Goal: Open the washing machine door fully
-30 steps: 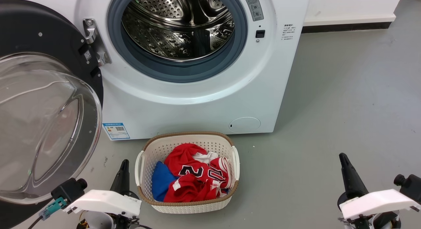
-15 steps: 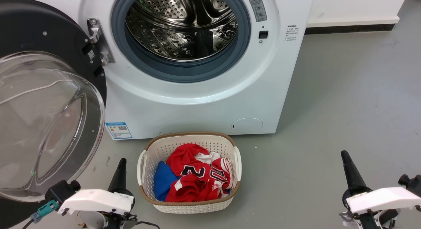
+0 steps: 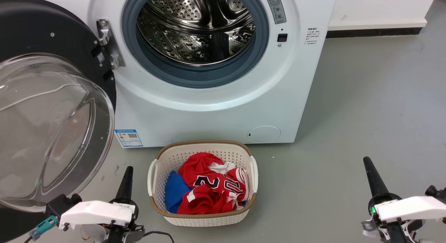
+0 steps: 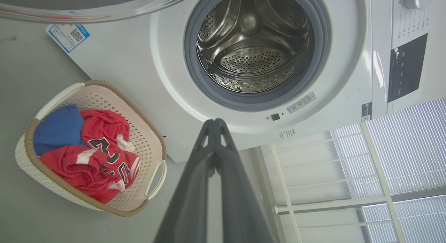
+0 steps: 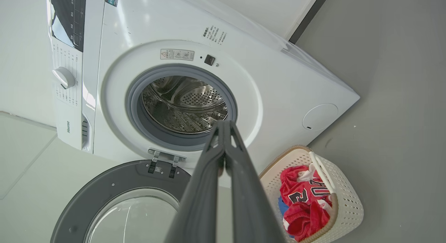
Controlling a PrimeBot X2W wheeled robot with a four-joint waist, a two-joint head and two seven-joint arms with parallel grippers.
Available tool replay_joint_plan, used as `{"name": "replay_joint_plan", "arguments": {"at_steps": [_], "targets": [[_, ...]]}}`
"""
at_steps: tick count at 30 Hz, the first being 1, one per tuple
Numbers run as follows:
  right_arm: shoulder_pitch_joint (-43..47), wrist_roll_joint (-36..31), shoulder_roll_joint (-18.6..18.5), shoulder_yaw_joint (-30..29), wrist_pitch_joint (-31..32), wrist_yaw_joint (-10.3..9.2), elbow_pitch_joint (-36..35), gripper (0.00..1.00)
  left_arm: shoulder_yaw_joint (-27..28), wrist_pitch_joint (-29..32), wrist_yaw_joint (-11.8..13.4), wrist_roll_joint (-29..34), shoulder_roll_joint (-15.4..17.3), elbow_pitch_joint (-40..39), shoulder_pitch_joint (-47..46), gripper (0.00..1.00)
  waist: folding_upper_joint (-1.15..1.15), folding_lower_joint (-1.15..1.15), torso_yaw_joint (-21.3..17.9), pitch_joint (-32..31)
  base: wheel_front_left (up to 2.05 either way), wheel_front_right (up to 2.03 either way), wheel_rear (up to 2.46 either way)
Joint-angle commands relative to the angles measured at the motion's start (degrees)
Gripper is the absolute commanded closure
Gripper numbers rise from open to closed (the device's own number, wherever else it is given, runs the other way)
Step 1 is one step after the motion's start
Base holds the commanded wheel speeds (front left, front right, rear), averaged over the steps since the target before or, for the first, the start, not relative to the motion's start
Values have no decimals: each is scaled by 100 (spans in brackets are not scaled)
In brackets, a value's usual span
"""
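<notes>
The white washing machine (image 3: pixel 216 107) stands ahead with its steel drum (image 3: pixel 195 23) exposed. Its door (image 3: pixel 45 107), black-rimmed with a bulging clear glass bowl, is swung out to the left on the silver hinge (image 3: pixel 109 44). The right wrist view shows the door (image 5: pixel 101 197) lying open below the drum mouth. My left gripper (image 3: pixel 127 173) is shut, low at the left beside the door's glass and apart from it. In the left wrist view its fingertips (image 4: pixel 215 122) meet in front of the machine (image 4: pixel 139 61). My right gripper (image 3: pixel 367 162) is shut, low at the right over the floor, holding nothing.
A white laundry basket (image 3: pixel 155 173) with red and blue clothes sits on the grey floor just before the machine, between my two arms. The basket (image 5: pixel 352 208) is also in the right wrist view. Bare floor stretches to the right. A wall baseboard (image 3: pixel 373 32) runs behind.
The whole head picture has shifted slightly right, so the camera has moved. Both grippers sit a little higher in the view. The door stays swung out at the left.
</notes>
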Motion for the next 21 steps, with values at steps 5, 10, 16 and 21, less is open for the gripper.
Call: {"name": "replay_joint_plan", "arguments": {"at_steps": [5, 10, 16, 21], "targets": [[-127, 351, 15, -44, 56, 1, -2, 100, 100, 93, -71, -285, -16, -63, -131, 100, 0, 0, 20, -5, 0, 0, 0], [-159, 617, 22, -76, 102, 1, 21, 100, 162, 159, -118, -520, -45, -68, -132, 100, 0, 0, 41, -11, 0, 0, 0], [-194, 927, 32, -112, 160, 1, 48, 100, 239, 245, -166, -785, -83, -70, -139, 100, 0, 0, 66, -18, 0, 0, 0], [-193, 1180, 39, -140, 208, 0, 70, 100, 302, 307, -198, -996, -110, -73, -143, 100, 0, 0, 87, -24, 0, 0, 0]]}}
